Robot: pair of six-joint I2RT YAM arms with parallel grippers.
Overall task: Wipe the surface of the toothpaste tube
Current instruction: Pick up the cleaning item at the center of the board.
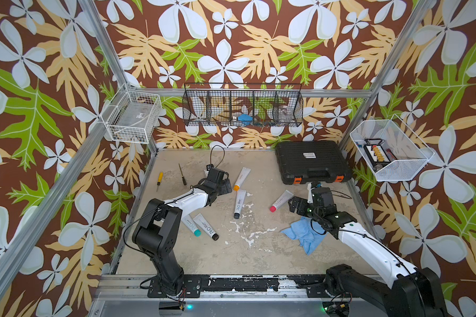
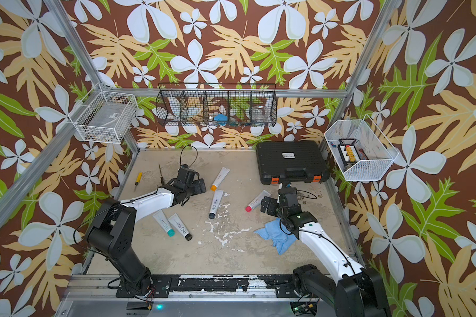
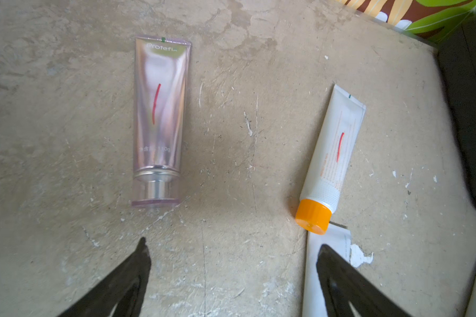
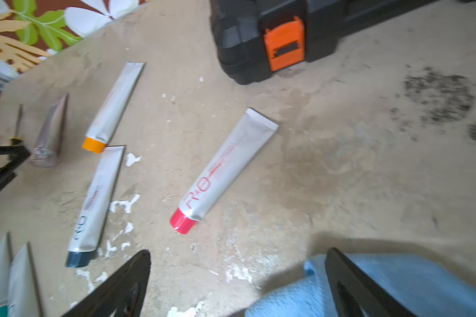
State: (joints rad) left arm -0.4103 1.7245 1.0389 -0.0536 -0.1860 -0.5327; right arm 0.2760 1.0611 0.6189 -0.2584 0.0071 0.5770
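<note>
Six toothpaste tubes lie flat on the worktop [image 1: 204,258], none in a grip.

- Silvery tube [image 3: 158,115]: directly ahead of the left fingers [image 3: 142,260] in the left wrist view, clear cap toward them. A thin red streak runs along its body. In both top views the left arm's head hides nearly all of it.
- Orange-capped tube [image 1: 242,178]: near the worktop's middle, toward the back. It also carries a red streak, seen in the left wrist view. Its cap sits right at the crimped end of the dark-capped tube [image 1: 239,203], which lies nearer the front.
- Pink-capped tube [image 1: 282,200]: right of those two, angled, ahead of the right fingers [image 4: 138,266] and apart from them.
- Teal-capped tube [image 1: 191,225] and black-capped tube [image 1: 206,226]: side by side beneath the left forearm, their caps toward the front.

Left fingers: spread wide, nothing between them, above bare worktop short of the silvery tube.
Right fingers: spread wide, nothing clamped. One finger shows in front of the crumpled blue cloth [image 1: 304,233]; contact cannot be told. The cloth lies on the worktop under the right wrist.

Black tool case [image 1: 311,162] with orange latches sits at the back right. Two screwdrivers [image 1: 159,179] lie at the back left.
</note>
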